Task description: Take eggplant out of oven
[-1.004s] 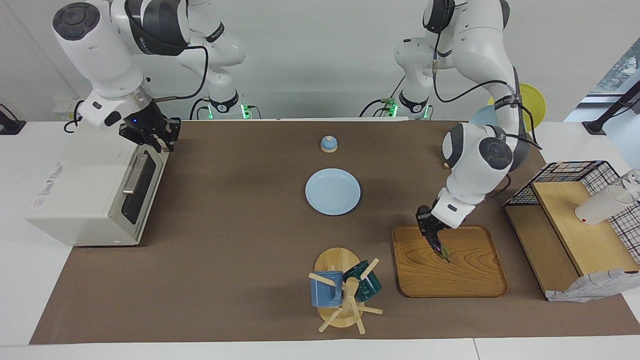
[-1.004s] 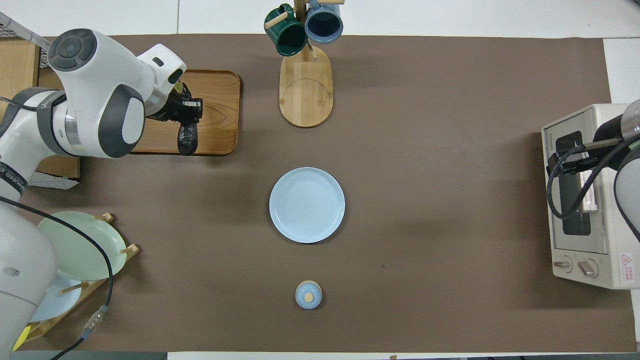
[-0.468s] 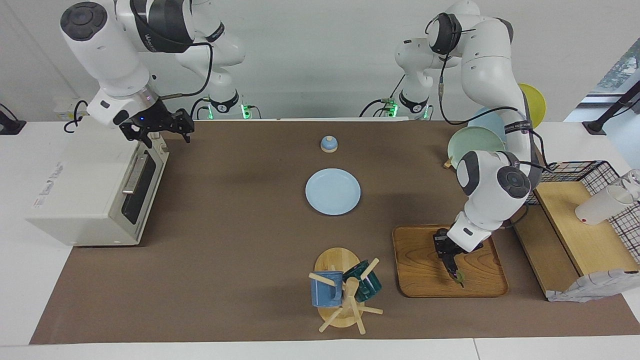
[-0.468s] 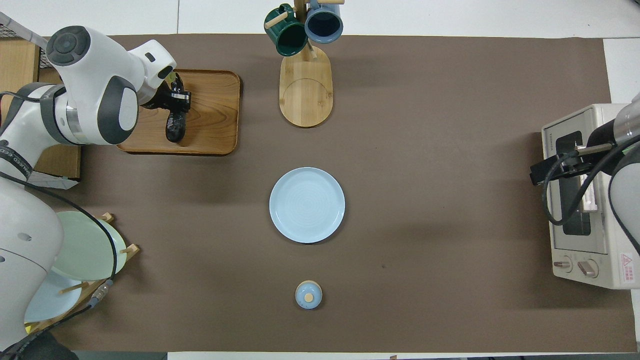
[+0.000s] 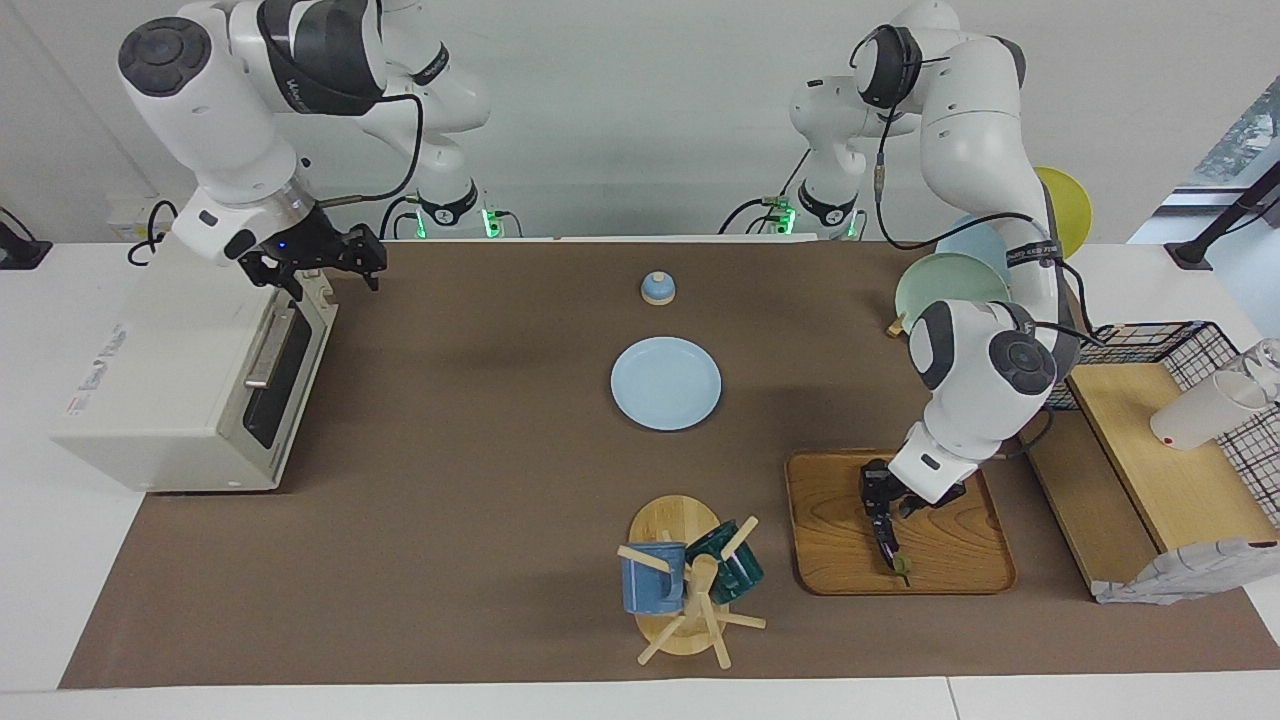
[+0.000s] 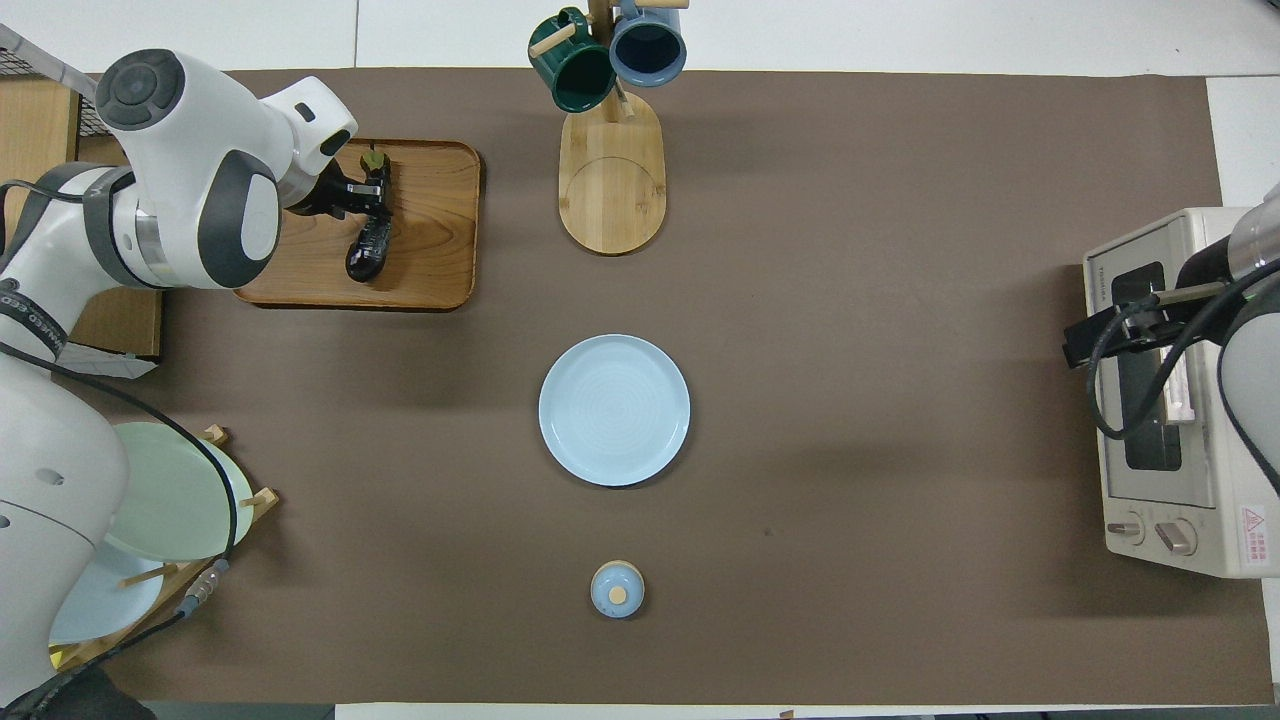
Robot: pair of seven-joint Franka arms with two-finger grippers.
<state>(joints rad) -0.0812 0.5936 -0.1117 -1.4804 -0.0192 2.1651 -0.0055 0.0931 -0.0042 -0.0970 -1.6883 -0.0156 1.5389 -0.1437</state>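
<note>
Over the last second the left gripper (image 5: pixel 881 508) had carried the eggplant (image 5: pixel 894 552) from above the edge of the wooden tray (image 5: pixel 960 565) nearest the robots down and farther out over it. The vegetable now appeared to lie across the tray's grain, roughly midway across it. The claw was still low over the eggplant's middle. I could not tell whether it was still pinching the eggplant or had begun to let go. Meanwhile the right gripper (image 5: pixel 335 272) had gone from partly open at the top edge of the oven door (image 5: pixel 275 375) to spread wide. It now hung just above the front corner of the oven (image 5: pixel 150 380) that lies nearer the robots, clear of the handle and holding nothing. The door stood shut. By my judgement this left the task nearly finished: the eggplant was out of the oven and well apart from it, at the left arm's end of the table, and only a clean release and retreat of the left arm remained. From overhead the eggplant (image 6: pixel 367 252) looked long, slender and glossy purple-black. Its rounded butt pointed toward the robots and its small greenish stem tip pointed away from them. The left gripper (image 6: pixel 365 195) crossed its middle, so only the two ends showed.
</note>
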